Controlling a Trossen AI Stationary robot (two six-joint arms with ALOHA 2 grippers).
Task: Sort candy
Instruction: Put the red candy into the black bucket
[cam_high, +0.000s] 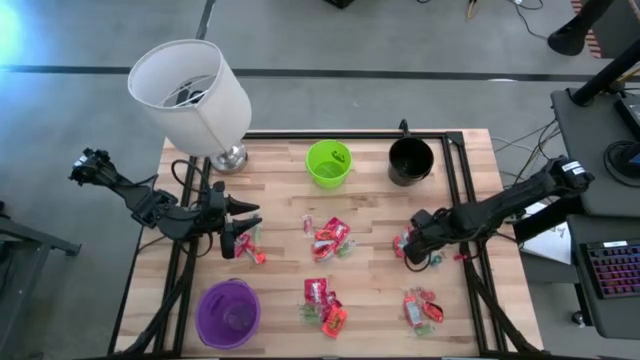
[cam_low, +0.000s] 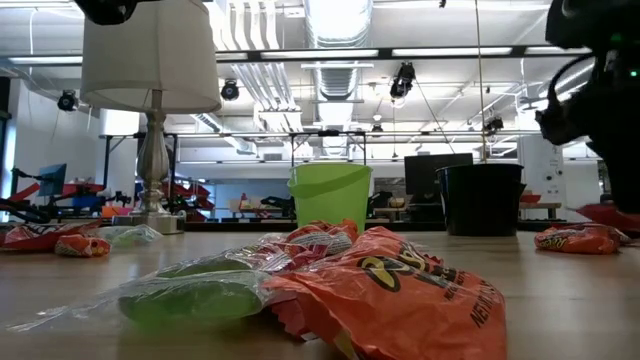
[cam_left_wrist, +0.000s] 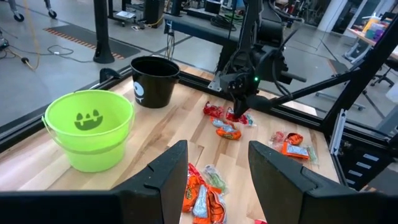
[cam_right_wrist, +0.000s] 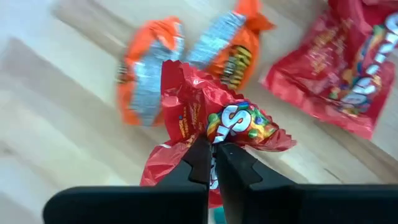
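The candy lies in small heaps on the wooden table (cam_high: 280, 200): one in the middle (cam_high: 328, 238), one at the near middle (cam_high: 322, 305), one at the near right (cam_high: 422, 308) and a few pieces at the left (cam_high: 252, 252). My right gripper (cam_right_wrist: 214, 158) is at the right-hand heap, pointing steeply down, shut on a red candy packet (cam_right_wrist: 217, 118). Orange packets (cam_right_wrist: 149, 68) and another red packet (cam_right_wrist: 342, 81) lie on the wood under it. My left gripper (cam_left_wrist: 217, 168) hangs open above the table's left part, holding nothing. My right gripper pinches the red packet between its two fingertips at a crumpled fold (cam_right_wrist: 208, 134) near the packet's middle. The fingers come from above, slanting down. The packet bunches up around the tips and sits nearer the camera than the packets on the wood.
A green cup (cam_high: 329, 163) and a black cup (cam_high: 410, 161) stand at the far edge, and a purple cup (cam_high: 228, 312) at the near left. A lamp with a white shade (cam_high: 190, 95) stands at the far left corner. A dark metal frame (cam_high: 460, 190) runs along the table's edges.
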